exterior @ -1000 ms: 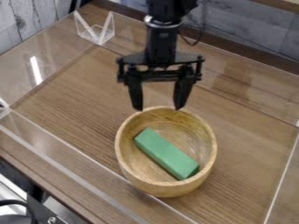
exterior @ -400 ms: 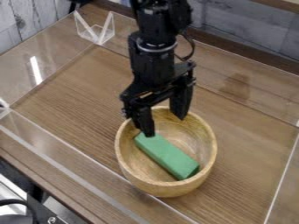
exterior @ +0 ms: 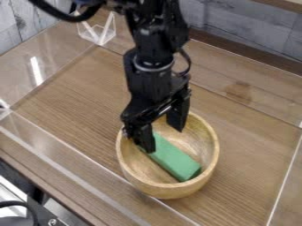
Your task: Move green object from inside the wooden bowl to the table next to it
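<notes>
A round light-tan wooden bowl (exterior: 207, 169) sits on the brown wood-grain table (exterior: 71, 97) near the front. Inside it lies the flat green object (exterior: 179, 161), running diagonally from upper left to lower right; its upper-left end is hidden behind the fingers. My black gripper (exterior: 161, 127) points straight down into the bowl, open, one finger (exterior: 143, 137) on the near-left side of the block and the other on the far side. Whether the fingers touch the block I cannot tell. Nothing is gripped.
Low clear acrylic walls (exterior: 35, 62) border the table on all sides. A small clear stand (exterior: 97, 28) sits at the back left corner. Bare tabletop lies left and behind the bowl.
The gripper has come down and toward the camera, from above the bowl's far rim into the bowl. Its wrist has rolled, so the fingers now straddle the green block. The jaws stayed open.
</notes>
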Controlling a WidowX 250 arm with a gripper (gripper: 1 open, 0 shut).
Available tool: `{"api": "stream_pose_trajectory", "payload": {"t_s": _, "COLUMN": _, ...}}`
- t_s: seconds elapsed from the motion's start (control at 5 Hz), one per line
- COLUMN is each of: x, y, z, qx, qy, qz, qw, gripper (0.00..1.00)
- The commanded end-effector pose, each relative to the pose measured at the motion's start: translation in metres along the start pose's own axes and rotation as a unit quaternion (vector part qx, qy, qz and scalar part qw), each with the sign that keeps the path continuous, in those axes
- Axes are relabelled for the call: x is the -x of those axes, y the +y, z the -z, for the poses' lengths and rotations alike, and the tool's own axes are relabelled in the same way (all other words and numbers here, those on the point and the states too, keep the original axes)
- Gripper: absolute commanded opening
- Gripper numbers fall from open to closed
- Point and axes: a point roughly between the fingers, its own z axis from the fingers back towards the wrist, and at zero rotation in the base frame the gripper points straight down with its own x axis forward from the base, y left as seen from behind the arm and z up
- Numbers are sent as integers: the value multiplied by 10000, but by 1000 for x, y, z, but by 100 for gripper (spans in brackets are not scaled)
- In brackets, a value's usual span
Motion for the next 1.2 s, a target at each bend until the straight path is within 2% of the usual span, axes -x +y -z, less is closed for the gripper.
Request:
{"api": "stream_pose_trajectory", "payload": {"t_s": 0.0, "x": 0, "y": -16, "z": -1, "qx": 319, "qy": -93, "qz": -142, "qw": 9993, "gripper": 100}}
{"api": "stream_pose_trajectory", "payload": {"t_s": 0.4, "x": -2, "y": -39, "z": 9, "qx": 517, "qy": -177, "qz": -194, "qw": 9983, "gripper": 100}}
{"api": "stream_pose_trajectory", "payload": {"t_s": 0.8, "x": -7, "y": -43, "z": 16, "qx": 544, "qy": -219, "qz": -65, "qw": 9983, "gripper": 100}}
{"api": "stream_pose_trajectory", "payload": {"t_s": 1.0, "x": -3, "y": -39, "z": 25, "qx": 565, "qy": -263, "qz": -285, "qw": 9976, "gripper": 100}}
